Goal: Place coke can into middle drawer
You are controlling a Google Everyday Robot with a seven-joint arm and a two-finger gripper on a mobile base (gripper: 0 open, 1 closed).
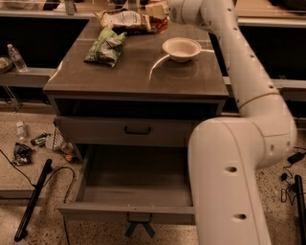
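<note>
The coke can point(162, 25) shows only as a sliver of red above the back edge of the cabinet top, mostly hidden by my gripper point(157, 11), which holds it up. My white arm reaches to it from the lower right, over the cabinet's right side. The middle drawer point(125, 212) is pulled wide open below, and its deep grey box has nothing in it.
On the cabinet top point(129, 76) are a white bowl point(181, 49), a green snack bag point(106, 46) and a tan snack bag point(126, 20). The upper drawer front point(137, 130) is shut. A water bottle point(16, 57), litter and a black pole point(33, 198) lie to the left.
</note>
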